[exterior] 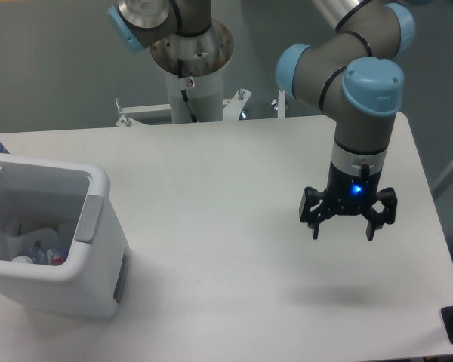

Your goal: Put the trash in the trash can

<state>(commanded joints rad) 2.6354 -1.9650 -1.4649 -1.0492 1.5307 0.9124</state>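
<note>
Trash can: the white rectangular bin (98, 249) stands upright at the counter's left edge, mouth facing up, its long axis running from the left frame edge toward the grey handle panel (87, 219) on its right-hand wall.
Trash: both pieces lie inside the can, low on its floor; a crumpled white wad (41, 228) sits beside the clear plastic bottle (38, 253), whose end shows a spot of red and blue near the front wall. The bottle's heading is too hidden to call.
Claw: the claw (348, 226) hangs over the right side of the white counter (211, 188), fingers pointing down at a slant and spread wide apart, gripping nothing and touching nothing; a blue light glows on its wrist.
Shadow: a soft dark patch on the counter lies below and in front of the claw.
Separation: claw and trash can sit well apart, at opposite sides of the counter.
Arm: blue-capped joints rise from the claw toward the grey base column (190, 72) behind the counter.
</note>
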